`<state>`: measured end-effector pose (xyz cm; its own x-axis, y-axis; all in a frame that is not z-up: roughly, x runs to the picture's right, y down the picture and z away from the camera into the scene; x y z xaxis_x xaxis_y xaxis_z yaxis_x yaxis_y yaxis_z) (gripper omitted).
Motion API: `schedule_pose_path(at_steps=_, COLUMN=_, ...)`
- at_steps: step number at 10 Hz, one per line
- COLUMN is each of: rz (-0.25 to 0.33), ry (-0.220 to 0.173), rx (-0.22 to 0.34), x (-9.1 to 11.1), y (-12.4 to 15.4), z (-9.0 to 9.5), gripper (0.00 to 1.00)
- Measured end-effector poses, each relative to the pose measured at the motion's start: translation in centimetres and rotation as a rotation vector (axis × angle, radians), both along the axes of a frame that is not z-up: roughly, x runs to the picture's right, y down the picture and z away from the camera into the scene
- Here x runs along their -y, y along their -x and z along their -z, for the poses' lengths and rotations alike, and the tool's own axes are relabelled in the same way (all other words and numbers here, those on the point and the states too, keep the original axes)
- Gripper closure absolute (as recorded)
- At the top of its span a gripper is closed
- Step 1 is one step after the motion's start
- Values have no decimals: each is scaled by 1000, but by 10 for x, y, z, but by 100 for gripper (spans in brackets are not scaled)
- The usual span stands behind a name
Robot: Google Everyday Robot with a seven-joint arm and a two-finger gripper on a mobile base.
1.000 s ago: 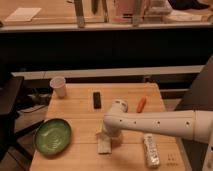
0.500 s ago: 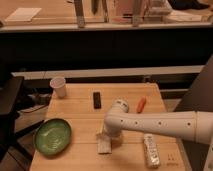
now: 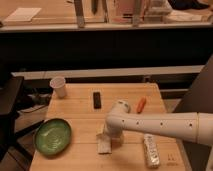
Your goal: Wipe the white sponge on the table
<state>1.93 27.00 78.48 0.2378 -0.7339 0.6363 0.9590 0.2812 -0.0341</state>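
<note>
Nothing on the table (image 3: 75, 111) has shifted in the last second. The bowl (image 3: 52, 136) sits at 8 o'clock, the cup (image 3: 58, 87) at 10 and the bar (image 3: 97, 100) near 12. The sponge (image 3: 104, 145) lies flat at 6 o'clock, exactly where it lay before. The gripper (image 3: 108, 135) stays poised at the sponge's 12 o'clock edge, jaws spread wide and holding nothing. The carrot (image 3: 141, 104) at 2 and the bottle (image 3: 151, 149) at 4 are unmoved. This pause suggests the wipe has not begun and a grasp probably comes first.
</note>
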Motion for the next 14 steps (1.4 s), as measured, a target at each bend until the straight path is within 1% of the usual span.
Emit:
schedule_pose_path(at_steps=11, rz=-8, ry=2, rx=21, x=1, y=7, z=1, gripper=20)
schedule_pose_path(at_steps=12, rz=-11, ry=3, rx=22, x=1, y=8, z=1, gripper=21)
schedule_pose_path(at_steps=13, rz=-14, ry=3, rx=23, x=1, y=8, z=1, gripper=24)
schedule_pose_path(at_steps=14, rz=-14, ry=3, rx=23, x=1, y=8, z=1, gripper=25)
